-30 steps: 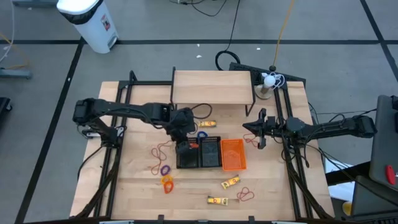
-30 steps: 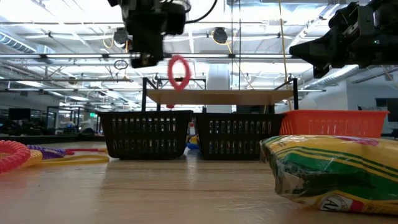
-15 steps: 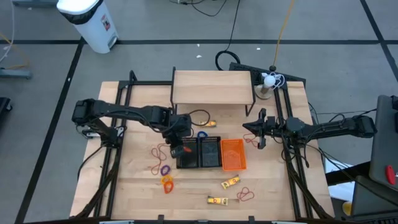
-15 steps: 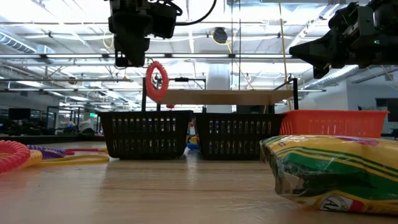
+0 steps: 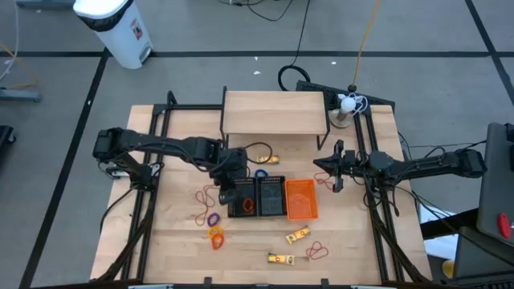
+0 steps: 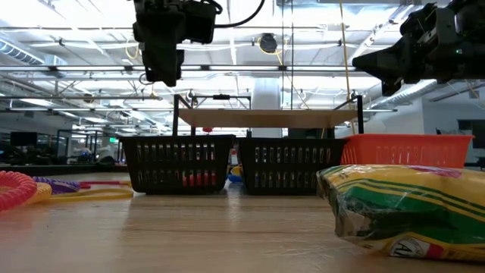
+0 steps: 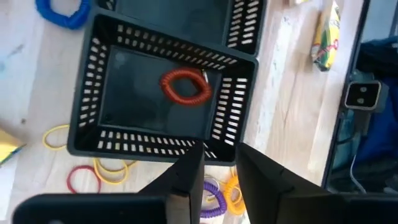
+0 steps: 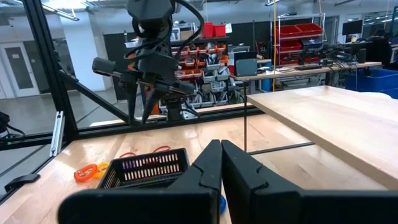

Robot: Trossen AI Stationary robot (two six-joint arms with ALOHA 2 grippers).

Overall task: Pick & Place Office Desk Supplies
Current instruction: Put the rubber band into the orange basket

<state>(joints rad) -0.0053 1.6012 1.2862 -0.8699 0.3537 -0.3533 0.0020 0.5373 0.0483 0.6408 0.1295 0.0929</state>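
Office desk supplies are split between the table and the baskets, described nearest edge first. At the front lies a yellow pack (image 6: 386, 212) in glossy wrap; I judge it light, slightly crushable and slippery, so I would pinch it across its short width at mid-length, not at the crimped ends. Behind it, loose on the wood, lie an orange coil loop (image 5: 216, 235) and a purple loop (image 5: 213, 218), touching or nearly so. I judge these very light, soft and springy: they will flatten and may flick out of a grip, so I would put one finger inside the ring, one outside, and close on a single strand. Next comes the black basket (image 7: 99, 99), with one red coil loop (image 7: 185, 86) lying on its floor. The left gripper (image 7: 217, 152) hangs above that basket near its left wall, fingers slightly parted and holding nothing. A blue loop (image 7: 62, 9) lies on the table just beyond the basket. Farther right, the right gripper (image 8: 221, 149) waits above the table, well clear of the orange basket (image 5: 301, 183), fingers pressed together and empty
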